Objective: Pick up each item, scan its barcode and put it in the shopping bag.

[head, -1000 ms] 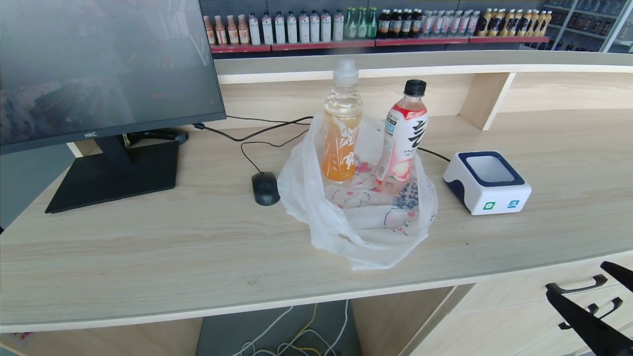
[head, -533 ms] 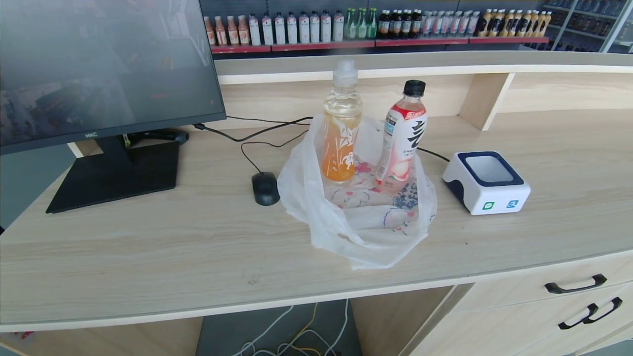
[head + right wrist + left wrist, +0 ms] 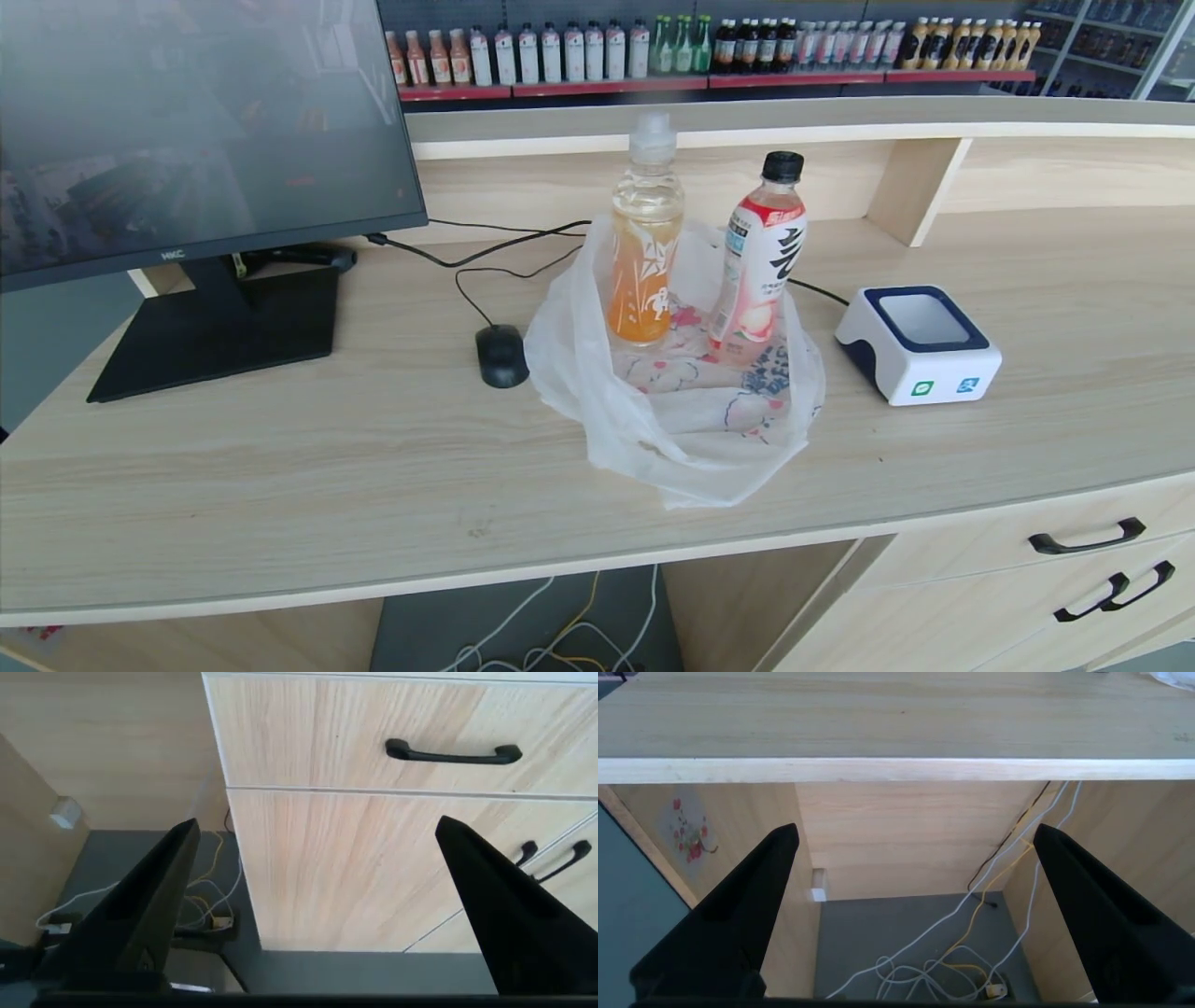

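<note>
Bottles, quantity two, stand upright inside one shopping bag (image 3: 672, 439) at the centre of the desk (image 3: 280, 467). The bag is thin, translucent white plastic, crumpled, with its mouth open upward and a red and blue print on the inner wall.

Within the bag, the orange bottle (image 3: 644, 252) is at 11 o'clock. It is clear plastic with a clear cap, amber liquid, and an orange sleeve with white figures. The pink bottle (image 3: 761, 271) is at 1 o'clock. It has a black cap and a white and pink label with a red band, a large black character and a peach picture. The two bottles stand near each other but apart.

One scanner (image 3: 920, 350) sits at 3 o'clock from the bag. It is a white box with a dark blue frame around a slanted window and two small square icons on its front. One black mouse (image 3: 501, 356) lies at 9 o'clock, just beside the bag. One dark monitor (image 3: 187, 121) on a flat black base stands at 10 o'clock.

The desk is pale wood-grain laminate. Drawer fronts (image 3: 374, 859) below it carry three black bar handles.

The left pincer (image 3: 915, 831) is below the desk's front edge with its two black fingers spread wide and nothing between them. The right pincer (image 3: 318, 821) faces the drawer fronts, equally wide apart and holding nothing.
</note>
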Motion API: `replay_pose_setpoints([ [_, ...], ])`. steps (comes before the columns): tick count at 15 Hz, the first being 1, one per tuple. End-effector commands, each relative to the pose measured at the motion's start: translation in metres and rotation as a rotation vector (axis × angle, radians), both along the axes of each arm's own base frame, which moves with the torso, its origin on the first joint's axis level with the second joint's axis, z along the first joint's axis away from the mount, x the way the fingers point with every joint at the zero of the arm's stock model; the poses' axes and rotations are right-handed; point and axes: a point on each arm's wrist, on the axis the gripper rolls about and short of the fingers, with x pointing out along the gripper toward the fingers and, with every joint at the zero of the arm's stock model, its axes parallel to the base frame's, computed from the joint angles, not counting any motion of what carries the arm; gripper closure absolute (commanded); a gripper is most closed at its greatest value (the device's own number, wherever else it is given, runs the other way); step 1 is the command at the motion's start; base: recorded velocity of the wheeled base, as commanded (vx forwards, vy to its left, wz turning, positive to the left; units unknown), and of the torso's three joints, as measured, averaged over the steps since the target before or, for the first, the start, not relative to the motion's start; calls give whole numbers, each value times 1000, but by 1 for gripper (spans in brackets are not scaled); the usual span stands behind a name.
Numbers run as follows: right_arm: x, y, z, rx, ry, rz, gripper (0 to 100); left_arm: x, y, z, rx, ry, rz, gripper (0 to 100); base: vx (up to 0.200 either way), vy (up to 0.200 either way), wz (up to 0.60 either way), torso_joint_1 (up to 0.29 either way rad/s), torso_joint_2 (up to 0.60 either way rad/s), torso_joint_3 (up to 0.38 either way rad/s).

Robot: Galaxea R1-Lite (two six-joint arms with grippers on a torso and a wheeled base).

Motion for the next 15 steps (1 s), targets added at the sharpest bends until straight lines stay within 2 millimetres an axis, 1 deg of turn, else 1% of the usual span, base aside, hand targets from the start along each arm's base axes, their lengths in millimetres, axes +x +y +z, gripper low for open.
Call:
replay_pose_setpoints([
  [1,1,0,0,0,11,-26,0,0,0,0,1,-1,-1,0,0,0,0,0,0,0],
  [6,-8,1,-2,23,-104,-83,0,0,0,0,-1,-1,-1,0,0,0,0,0,0,0],
  [7,-8,1,-2,28,-104,-84,0,0,0,0,-6,-1,-1,0,0,0,0,0,0,0],
  [11,-8,1,-2,31,-101,-84,0,0,0,0,-6,-1,-1,0,-200,0,0,1,-2,0],
  [15,-8,1,-2,31,-103,-84,0,0,0,0,-4,-1,-1,0,0,0,0,0,0,0],
])
